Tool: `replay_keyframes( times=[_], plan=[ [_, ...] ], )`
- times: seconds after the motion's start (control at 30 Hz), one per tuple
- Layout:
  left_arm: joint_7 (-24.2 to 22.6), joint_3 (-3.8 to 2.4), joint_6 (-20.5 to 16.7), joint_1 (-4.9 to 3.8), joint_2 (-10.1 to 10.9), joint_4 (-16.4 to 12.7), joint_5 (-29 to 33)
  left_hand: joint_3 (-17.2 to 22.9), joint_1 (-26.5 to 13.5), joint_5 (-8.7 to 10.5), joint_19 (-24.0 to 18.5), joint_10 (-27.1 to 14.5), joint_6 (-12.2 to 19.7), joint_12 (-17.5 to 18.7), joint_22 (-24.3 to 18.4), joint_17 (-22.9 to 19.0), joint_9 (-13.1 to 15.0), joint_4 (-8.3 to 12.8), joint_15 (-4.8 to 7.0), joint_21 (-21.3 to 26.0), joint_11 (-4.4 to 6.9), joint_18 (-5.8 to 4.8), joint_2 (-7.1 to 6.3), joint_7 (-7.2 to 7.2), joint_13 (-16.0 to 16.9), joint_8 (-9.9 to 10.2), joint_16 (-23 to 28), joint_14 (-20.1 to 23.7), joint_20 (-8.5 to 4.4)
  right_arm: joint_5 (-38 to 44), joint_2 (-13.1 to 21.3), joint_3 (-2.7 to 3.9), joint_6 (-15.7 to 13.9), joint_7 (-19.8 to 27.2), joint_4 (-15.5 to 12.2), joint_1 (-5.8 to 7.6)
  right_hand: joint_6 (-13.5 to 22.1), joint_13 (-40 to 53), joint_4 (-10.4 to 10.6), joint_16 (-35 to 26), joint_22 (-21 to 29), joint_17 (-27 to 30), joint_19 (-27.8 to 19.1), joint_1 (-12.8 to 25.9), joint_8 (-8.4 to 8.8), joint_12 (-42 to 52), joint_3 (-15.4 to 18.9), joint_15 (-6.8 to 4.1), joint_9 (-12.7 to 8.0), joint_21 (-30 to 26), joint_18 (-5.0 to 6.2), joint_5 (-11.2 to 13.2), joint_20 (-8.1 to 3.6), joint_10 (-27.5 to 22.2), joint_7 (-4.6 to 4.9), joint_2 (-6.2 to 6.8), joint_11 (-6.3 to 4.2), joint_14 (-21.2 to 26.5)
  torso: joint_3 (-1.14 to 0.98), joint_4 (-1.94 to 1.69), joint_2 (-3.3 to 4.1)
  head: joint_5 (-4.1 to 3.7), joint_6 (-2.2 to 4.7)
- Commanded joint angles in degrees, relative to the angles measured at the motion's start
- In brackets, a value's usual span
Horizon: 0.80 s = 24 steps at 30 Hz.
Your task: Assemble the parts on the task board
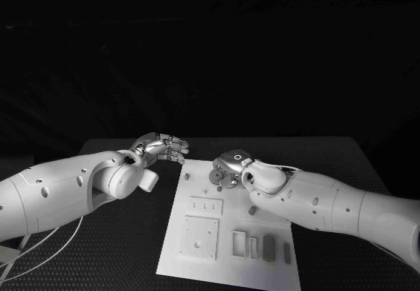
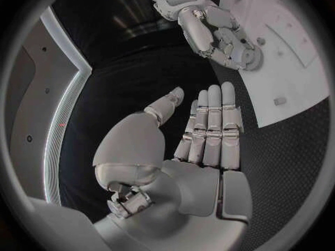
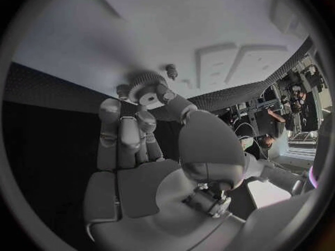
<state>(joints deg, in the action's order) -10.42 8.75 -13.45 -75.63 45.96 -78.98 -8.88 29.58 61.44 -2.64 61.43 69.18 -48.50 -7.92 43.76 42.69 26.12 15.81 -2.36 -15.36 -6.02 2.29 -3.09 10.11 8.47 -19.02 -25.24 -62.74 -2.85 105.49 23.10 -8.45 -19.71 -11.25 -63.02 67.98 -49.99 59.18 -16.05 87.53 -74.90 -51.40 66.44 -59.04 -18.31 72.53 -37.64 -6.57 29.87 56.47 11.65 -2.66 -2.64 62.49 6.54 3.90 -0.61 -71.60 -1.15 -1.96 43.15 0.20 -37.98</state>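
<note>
The right hand pinches a small gear just over the board and could drop or misalign it, while the left hand hovers open above the desk.

The head camera looks down on the worktop from above. Each wrist camera sits close behind its own hand, and all three views share the task board.

The task board is plain white, and the small parts lying on it are grey. Beneath it the table is black with a fine dotted weave (a mesh-like texture). Each robot hand, left and right, is silver on a white arm; the right one pinches a grey toothed gear.
</note>
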Motion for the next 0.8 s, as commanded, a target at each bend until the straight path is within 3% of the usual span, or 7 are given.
replay_keyframes(
  times=[0.03,0.23,0.5,0.53,0.57,0.63,0.8],
  plan=[
    [-0.3,-0.05,0.6,-0.08,-0.2,-0.1,-0.1,-0.1,-0.7,-0.28,0.1,0.5,-0.1,0.3,0.1,0.1,-0.1,0.3,0.04,0.4,-0.01,0.59,0.01,0.26,0.1,0.2,0.3,-0.4,-0.48,1.0,-0.2,-0.01,0.8,0.0,0.2,-0.13,-9.4,-0.1,-0.1,0.0,-0.8,0.0,0.0,-0.2,-0.54,-0.3,-0.3,-0.36,1.4,0.2,3.35,-0.2,-0.27,0.0,-1.37,0.15,-0.48,-0.1,-0.02,0.02,0.00,0.04,0.01],
    [-0.3,-0.05,0.6,-0.08,-0.2,-0.1,-0.1,-0.1,-0.7,-0.28,0.1,0.5,-0.1,0.3,0.1,0.1,-0.1,0.3,0.04,0.4,-0.01,0.59,0.01,0.26,0.1,0.2,0.3,-0.4,-0.48,0.4,-0.6,-0.12,1.7,0.3,0.6,-0.53,-9.2,-0.1,-0.1,0.0,-0.8,0.3,0.0,-0.1,-0.42,-0.5,-0.3,-0.34,1.4,0.2,3.35,-0.2,-0.29,0.0,-1.32,0.44,-0.44,0.0,0.00,-0.01,0.03,0.05,-0.07],
    [-0.3,-0.05,0.5,-0.09,0.0,-0.3,-0.1,-0.1,-0.7,-0.28,0.1,0.5,-0.1,0.3,0.1,0.2,-0.1,0.3,0.04,0.4,-0.01,0.59,0.00,0.27,0.1,0.3,0.4,-0.4,-0.48,-2.0,-0.8,-0.23,-0.4,0.2,1.2,-0.54,-6.0,-0.3,0.1,-0.2,-0.7,1.2,-0.2,0.2,1.63,-0.9,-0.3,0.28,0.5,-0.1,3.35,-0.1,-0.29,-0.5,-0.36,1.73,0.37,0.5,0.01,0.09,-0.03,0.14,-0.06],
    [-0.3,-0.05,0.5,-0.09,0.0,-0.3,-0.1,-0.1,-0.7,-0.28,0.1,0.5,-0.1,0.3,0.1,0.2,-0.1,0.3,0.04,0.4,-0.01,0.59,-0.01,0.27,0.1,0.3,0.4,-0.4,-0.48,-2.2,-0.7,-0.23,-0.8,0.1,1.1,-0.54,2.7,-0.4,0.6,-0.4,-0.6,2.0,-0.2,1.3,6.33,-1.4,0.1,0.98,-1.5,-0.3,3.31,-0.4,-0.20,-1.2,1.24,4.05,1.65,1.1,0.01,0.09,-0.04,0.14,-0.05],
    [-0.3,-0.05,0.5,-0.09,0.1,-0.3,-0.1,-0.1,-0.7,-0.28,0.1,0.5,-0.1,0.3,0.1,0.2,-0.1,0.3,0.04,0.4,-0.01,0.59,0.00,0.27,0.1,0.3,0.4,-0.4,-0.48,-2.2,-0.6,-0.23,-1.2,0.1,1.0,-0.54,4.4,-0.4,0.7,-0.5,-0.5,2.2,-0.2,1.5,7.27,-1.5,0.2,1.12,-1.8,-0.3,3.30,-0.5,-0.19,-1.3,1.56,4.52,1.91,1.2,0.01,0.10,-0.04,0.13,-0.02],
    [-0.3,-0.05,0.5,-0.09,0.1,-0.4,-0.1,-0.1,-0.7,-0.28,0.1,0.5,-0.1,0.3,0.1,0.2,-0.1,0.3,0.04,0.4,-0.01,0.59,-0.01,0.27,0.1,0.3,0.4,-0.4,-0.48,-2.7,-0.3,-0.23,-2.0,0.1,0.7,-0.54,4.8,-0.2,2.7,-0.4,-0.4,2.5,0.0,1.1,7.33,-1.5,-1.1,3.39,-1.9,-0.6,3.35,-0.2,-0.12,-2.2,3.05,6.53,3.59,1.5,0.00,0.12,-0.03,0.12,0.05],
    [-0.3,-0.05,0.4,-0.09,0.4,-0.6,-0.2,-0.1,-0.7,-0.27,0.1,0.5,-0.1,0.4,0.1,0.2,-0.1,0.3,0.04,0.4,-0.01,0.59,-0.03,0.27,0.1,0.3,0.4,-0.5,-0.48,-3.7,0.4,-0.22,-3.3,0.4,0.1,-0.52,5.7,0.0,4.5,-0.2,-0.5,2.7,0.1,0.5,7.61,-1.1,-1.7,4.04,-1.9,-0.6,3.35,-0.2,0.00,-2.7,3.66,7.86,4.29,1.8,-0.05,0.21,-0.02,0.19,0.16]
  ],
)
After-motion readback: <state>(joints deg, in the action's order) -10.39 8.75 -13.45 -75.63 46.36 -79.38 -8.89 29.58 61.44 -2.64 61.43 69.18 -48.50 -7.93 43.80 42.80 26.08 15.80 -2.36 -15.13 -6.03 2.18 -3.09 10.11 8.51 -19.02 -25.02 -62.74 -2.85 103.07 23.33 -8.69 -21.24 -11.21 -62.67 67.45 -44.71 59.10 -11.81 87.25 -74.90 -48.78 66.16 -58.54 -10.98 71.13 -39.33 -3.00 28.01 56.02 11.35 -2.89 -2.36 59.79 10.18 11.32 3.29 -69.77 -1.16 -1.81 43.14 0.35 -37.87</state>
